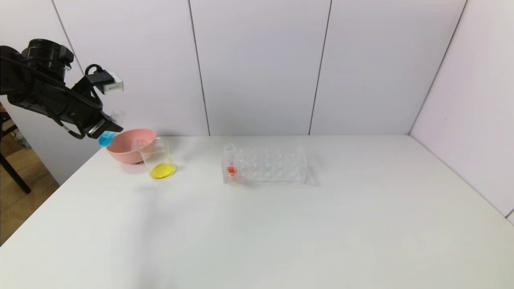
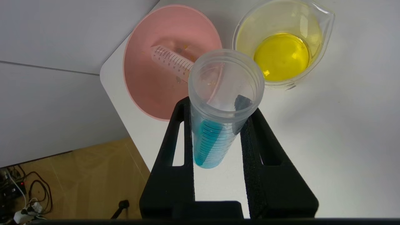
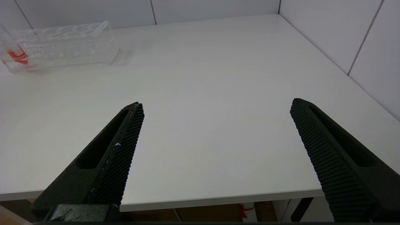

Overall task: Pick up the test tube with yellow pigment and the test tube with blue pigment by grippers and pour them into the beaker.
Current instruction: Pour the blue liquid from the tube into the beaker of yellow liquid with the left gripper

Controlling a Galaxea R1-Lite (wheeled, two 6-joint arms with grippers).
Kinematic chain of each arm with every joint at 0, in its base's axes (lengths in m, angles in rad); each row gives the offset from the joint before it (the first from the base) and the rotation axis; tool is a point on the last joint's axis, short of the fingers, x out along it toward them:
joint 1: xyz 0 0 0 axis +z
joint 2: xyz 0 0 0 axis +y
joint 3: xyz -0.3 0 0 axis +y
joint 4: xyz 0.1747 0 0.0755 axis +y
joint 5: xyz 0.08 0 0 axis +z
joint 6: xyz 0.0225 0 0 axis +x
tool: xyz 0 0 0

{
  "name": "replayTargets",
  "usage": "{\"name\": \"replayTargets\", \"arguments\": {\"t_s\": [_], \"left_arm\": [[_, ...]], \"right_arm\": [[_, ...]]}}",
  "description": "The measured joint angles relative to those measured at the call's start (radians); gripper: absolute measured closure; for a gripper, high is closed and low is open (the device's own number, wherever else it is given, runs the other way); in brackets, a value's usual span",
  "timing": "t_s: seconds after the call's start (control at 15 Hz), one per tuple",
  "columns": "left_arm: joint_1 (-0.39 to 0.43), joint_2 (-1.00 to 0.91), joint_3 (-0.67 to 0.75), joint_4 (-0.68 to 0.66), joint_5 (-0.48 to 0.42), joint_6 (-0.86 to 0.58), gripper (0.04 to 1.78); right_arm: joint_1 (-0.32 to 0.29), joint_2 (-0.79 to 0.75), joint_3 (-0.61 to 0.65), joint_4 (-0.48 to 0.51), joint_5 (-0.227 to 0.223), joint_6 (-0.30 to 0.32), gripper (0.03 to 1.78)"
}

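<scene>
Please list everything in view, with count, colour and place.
Blue tube: 1, clear with blue liquid, held in the left hand above the table's far-left corner.
Empty tube: 1, clear, lying in the bowl.
Bowl: 1, pink, far left.
Beaker: 1, clear, yellow liquid inside, beside the bowl.
Rack: 1, clear, centre back.
Red tube: 1, standing at the rack's left end.
Table: 1, white.
Left hand: shut on the blue tube.
Right hand: open, over the table's near-right edge.
</scene>
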Motion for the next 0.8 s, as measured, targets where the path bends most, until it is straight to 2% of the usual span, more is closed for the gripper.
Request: {"name": "replayTargets", "arguments": {"t_s": [0.2,0.67,0.8], "left_arm": [[-0.017,0.046,-0.064,0.053,0.002,0.049,1.36],[-0.014,0.077,-0.074,0.081,0.004,0.122,1.36],[-0.015,0.077,-0.076,0.107,0.037,0.126,1.36]], "right_arm": [[0.000,0.000,0.000,0.000,0.000,0.000,0.10],[0.000,0.000,0.000,0.000,0.000,0.000,0.10],[0.000,0.000,0.000,0.000,0.000,0.000,0.10]]}}
